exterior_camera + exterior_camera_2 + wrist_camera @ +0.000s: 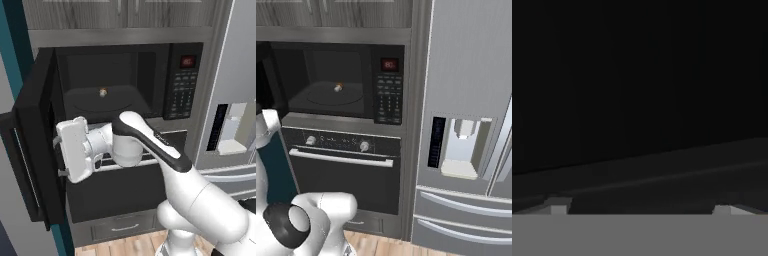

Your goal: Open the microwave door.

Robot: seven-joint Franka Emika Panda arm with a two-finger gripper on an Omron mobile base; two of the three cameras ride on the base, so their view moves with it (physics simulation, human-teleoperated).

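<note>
The microwave door [36,150] is a glossy black panel swung wide open to the left, and I see it nearly edge-on. Behind it lies the dark cavity of the microwave [107,82], with its keypad [180,91] and red display [187,61] on the right. A small round object [103,92] sits on the cavity floor. My gripper [58,157] is close against the door's inner face. In the hand view its fingertips [559,205] stand far apart, with the gripper [642,207] open in front of a dark surface. From the right I see the microwave [331,80] too.
Below the microwave is a black oven [341,175] with two round knobs and a horizontal silver handle [341,157]. A grey fridge [466,75] with a dispenser recess stands to the right. A teal wall edge [10,45] borders the open door on the left.
</note>
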